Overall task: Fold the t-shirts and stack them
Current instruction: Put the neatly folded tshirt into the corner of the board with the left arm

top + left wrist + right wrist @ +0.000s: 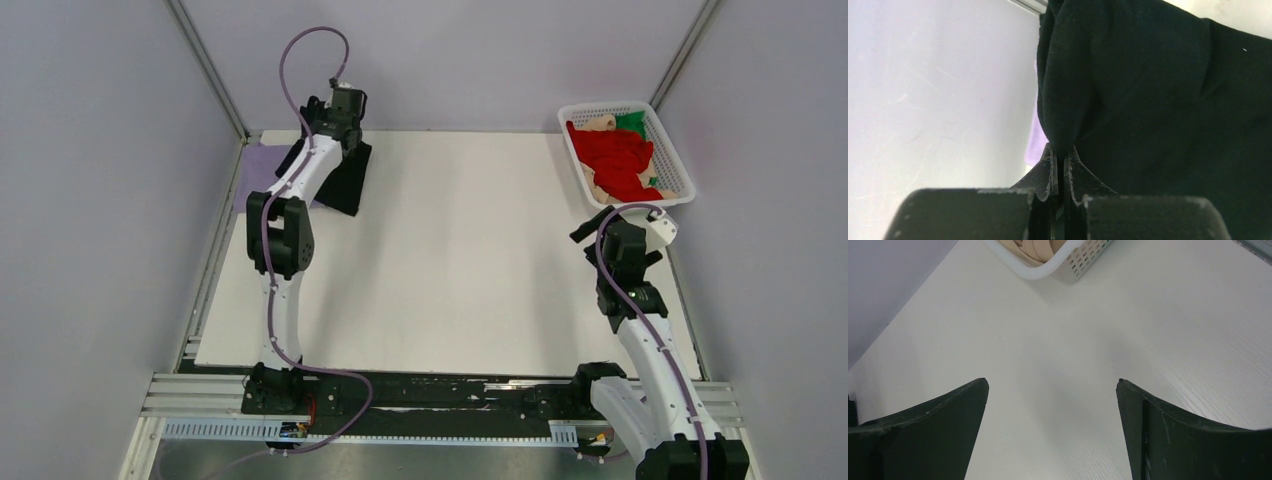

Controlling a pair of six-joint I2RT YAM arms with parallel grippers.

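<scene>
My left gripper is at the far left corner of the table, shut on a fold of the black t-shirt. In the left wrist view the black cloth hangs from between the closed fingertips. The lavender t-shirt lies under and left of it; a strip shows in the left wrist view. The red t-shirt, a green one and a beige one lie in the white basket. My right gripper is open and empty over bare table, near the basket's near corner.
The white table top spans the view. Grey walls with metal posts close the left, back and right sides. A black rail with the arm bases runs along the near edge.
</scene>
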